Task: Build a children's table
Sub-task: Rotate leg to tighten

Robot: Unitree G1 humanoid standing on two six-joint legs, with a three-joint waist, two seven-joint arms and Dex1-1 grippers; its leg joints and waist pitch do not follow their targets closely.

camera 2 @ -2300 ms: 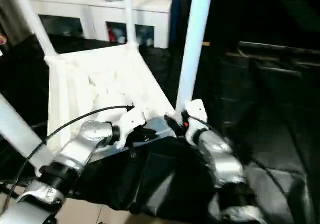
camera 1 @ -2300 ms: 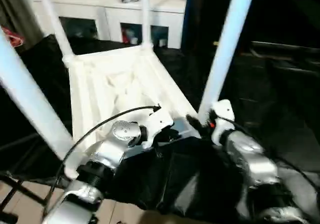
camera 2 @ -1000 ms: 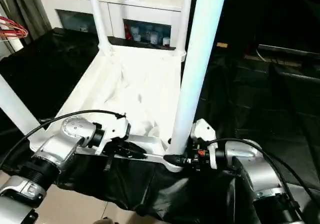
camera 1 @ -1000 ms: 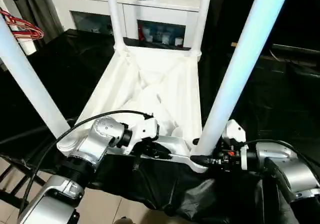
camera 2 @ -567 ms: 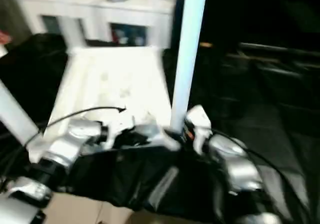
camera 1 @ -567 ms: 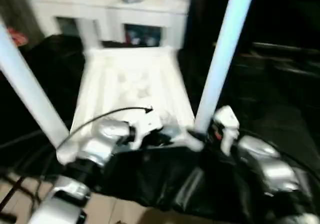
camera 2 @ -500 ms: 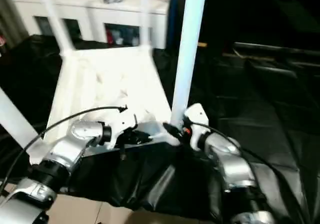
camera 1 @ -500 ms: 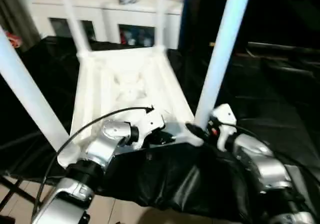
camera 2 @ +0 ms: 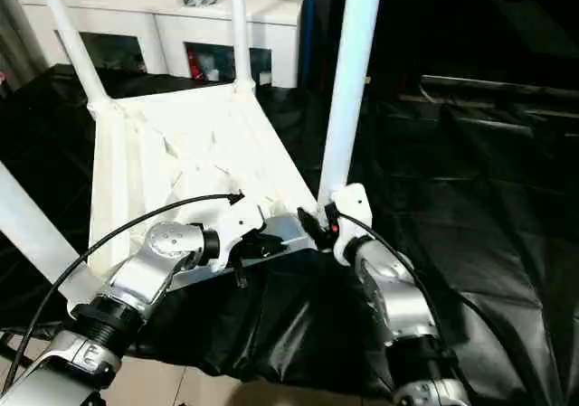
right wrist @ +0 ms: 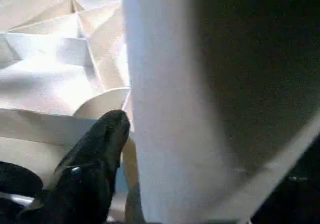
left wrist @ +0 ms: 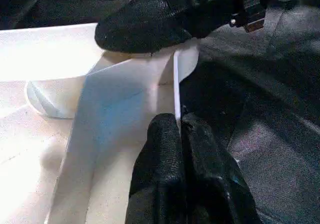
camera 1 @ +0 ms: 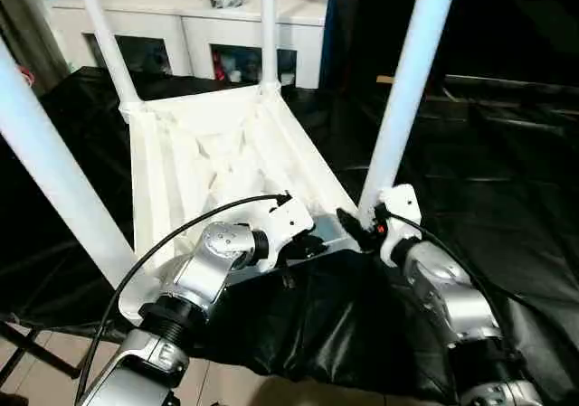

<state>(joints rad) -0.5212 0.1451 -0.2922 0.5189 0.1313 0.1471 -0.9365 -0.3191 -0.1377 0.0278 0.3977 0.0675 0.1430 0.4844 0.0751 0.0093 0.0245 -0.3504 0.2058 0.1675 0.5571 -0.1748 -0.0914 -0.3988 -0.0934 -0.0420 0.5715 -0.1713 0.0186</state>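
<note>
From the head view, your table top lies underside-up on the black cloth, four legs standing in its corner sockets. Your left gripper sits at its near edge, your right gripper at the near right leg, likely steadying it. In the left wrist view, the fingers pinch the top's rim. In the right wrist view, one finger flanks the leg's base; you cannot tell whether it grips.

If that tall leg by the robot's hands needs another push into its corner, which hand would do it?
Probably the right hand: it sits at the base of the near leg, with a finger against it. The left hand is shut on the thin rim of the tabletop, steadying it.
</note>
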